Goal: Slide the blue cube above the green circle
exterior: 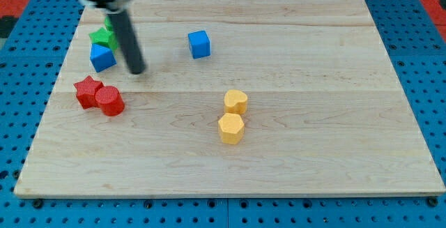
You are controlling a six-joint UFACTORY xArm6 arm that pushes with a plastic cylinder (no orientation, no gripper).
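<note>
The blue cube (199,44) sits on the wooden board (313,116) in the upper middle. A green block (102,35) lies at the upper left, partly hidden behind my rod; its shape is a star. A second blue block (102,58) touches it from below. My tip (136,70) rests on the board just right of that second blue block and well left of the blue cube, touching neither.
A red star (88,90) and a red cylinder (110,101) sit together at the left. A yellow heart-like block (235,102) and a yellow hexagon (231,128) sit near the middle. Blue pegboard surrounds the board.
</note>
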